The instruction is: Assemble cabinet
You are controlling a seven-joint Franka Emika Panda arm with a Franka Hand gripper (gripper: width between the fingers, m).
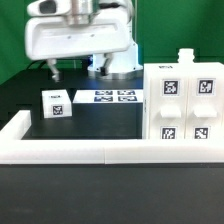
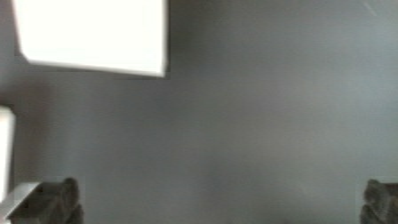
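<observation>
The cabinet's big white box body, with several square tags and a small knob on top, stands at the exterior view's right. A small white cube part with two tags sits on the black table at the left. My gripper hangs above the table behind the cube, apart from both parts. In the wrist view the gripper is wide open, with only bare dark table between the fingertips. A plain white surface shows at one corner; I cannot tell which part it is.
The marker board lies flat between the cube and the cabinet body. A long low white border rail runs along the front and turns back at the exterior view's left. A green backdrop stands behind the arm's base.
</observation>
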